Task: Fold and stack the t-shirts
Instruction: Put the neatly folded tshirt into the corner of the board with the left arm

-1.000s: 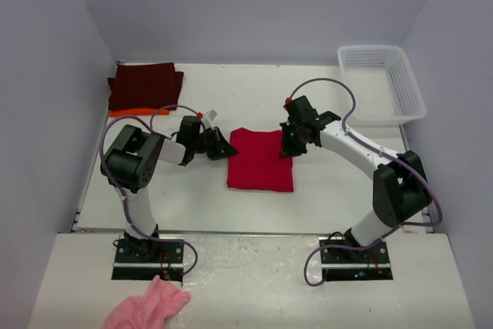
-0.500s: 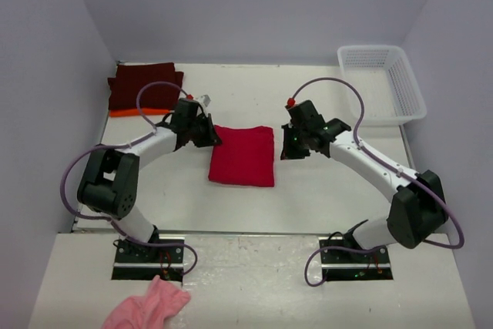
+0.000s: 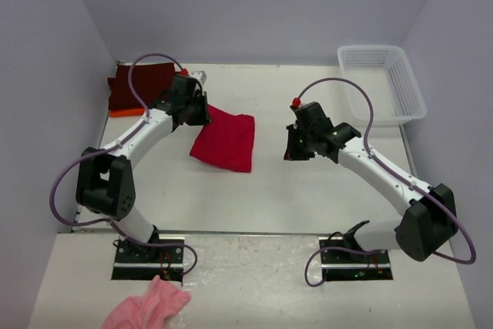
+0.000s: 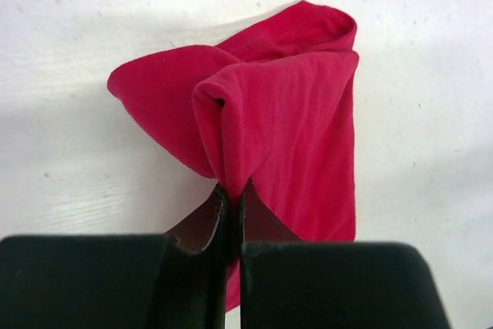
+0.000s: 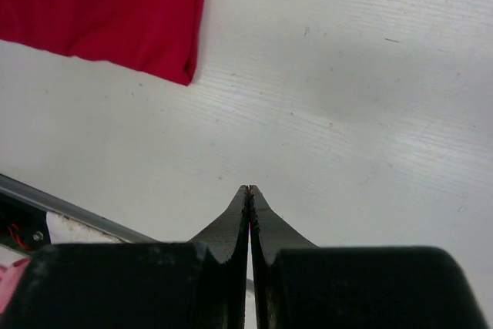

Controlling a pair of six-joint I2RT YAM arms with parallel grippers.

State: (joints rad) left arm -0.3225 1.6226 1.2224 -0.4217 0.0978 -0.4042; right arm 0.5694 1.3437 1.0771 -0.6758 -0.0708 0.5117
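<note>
The left gripper (image 4: 231, 192) is pinched tight on a bunched fold of the red t-shirt (image 4: 300, 113), and the rest of the cloth trails onto the table (image 3: 308, 198), left of centre in the overhead view. The right gripper (image 5: 248, 190) is closed on nothing over bare table, right of centre. At the upper left of the overhead view the maroon t-shirt (image 3: 142, 82) lies on the orange t-shirt (image 3: 127, 112).

the plain bright red fabric t-shirt (image 3: 225, 140) stands out against the white table (image 3: 308, 190). at the table's far left corner a dark maroon fabric t-shirt (image 3: 150, 86) has the edge of an orange fabric t-shirt (image 3: 122, 112) showing under it. the white plastic basket (image 3: 383, 82) has a grid pattern, and the fluffy cloth (image 3: 150, 306) by the near edge is pink.
</note>
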